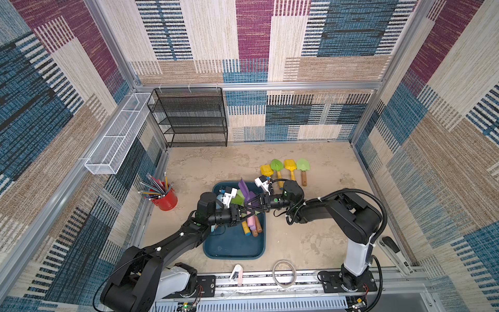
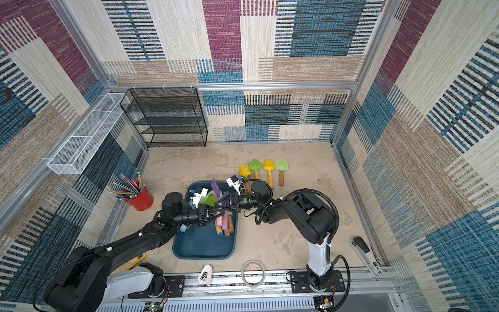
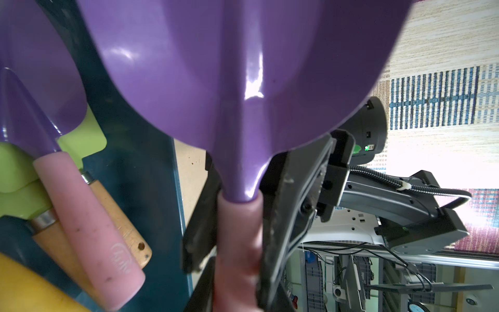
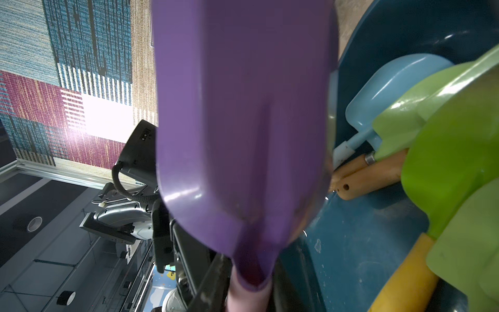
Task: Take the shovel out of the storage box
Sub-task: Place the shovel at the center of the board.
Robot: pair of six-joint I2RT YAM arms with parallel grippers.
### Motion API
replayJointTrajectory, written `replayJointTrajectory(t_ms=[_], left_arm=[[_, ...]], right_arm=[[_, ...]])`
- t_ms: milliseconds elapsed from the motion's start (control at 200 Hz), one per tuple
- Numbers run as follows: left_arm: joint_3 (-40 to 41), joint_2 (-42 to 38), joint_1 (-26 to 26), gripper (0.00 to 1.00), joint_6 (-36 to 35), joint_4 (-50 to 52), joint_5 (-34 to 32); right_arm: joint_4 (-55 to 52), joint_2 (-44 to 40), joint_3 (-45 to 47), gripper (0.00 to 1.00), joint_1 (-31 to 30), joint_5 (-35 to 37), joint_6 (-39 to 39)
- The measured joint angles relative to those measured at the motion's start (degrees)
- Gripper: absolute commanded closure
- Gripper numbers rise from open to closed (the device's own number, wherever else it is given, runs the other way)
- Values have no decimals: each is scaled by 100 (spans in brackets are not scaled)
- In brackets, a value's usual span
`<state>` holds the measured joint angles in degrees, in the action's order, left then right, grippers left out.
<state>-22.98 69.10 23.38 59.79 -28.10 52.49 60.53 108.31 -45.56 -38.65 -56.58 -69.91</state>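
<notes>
Though lettering shows, pink handle [image 3: 91, 216], unreadable

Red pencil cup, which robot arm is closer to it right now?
Left. The left gripper extends in across the storage box edge nearest the red pencil cup; the right gripper enters from the opposite side. Both grip the purple shovel.

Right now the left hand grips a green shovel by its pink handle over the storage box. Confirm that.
Not green. The shovel in the left hand is purple, gripped by its pink handle over the storage box; the left wrist view shows it.
</notes>
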Motion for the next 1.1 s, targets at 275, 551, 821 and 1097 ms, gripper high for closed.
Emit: replayJointTrajectory(t_ms=[275, 551, 821, 1097], left_arm=[[50, -74, -7, 48, 0, 17, 13], [-247, -905, -11, 38, -638, 1410, -358], [-892, -1209, -26, 38, -1762, 3648, -1464], [-1126, -1021, -22, 39, -2212, 4686, -2240]], right_arm=[[15, 52, -26, 83, 0, -37, -42], [-293, -42, -125, 82, 28, -4, 238], [-1213, -396, -197, 82, 313, 125, 833], [-2391, -896, -321, 82, 734, 302, 1539]])
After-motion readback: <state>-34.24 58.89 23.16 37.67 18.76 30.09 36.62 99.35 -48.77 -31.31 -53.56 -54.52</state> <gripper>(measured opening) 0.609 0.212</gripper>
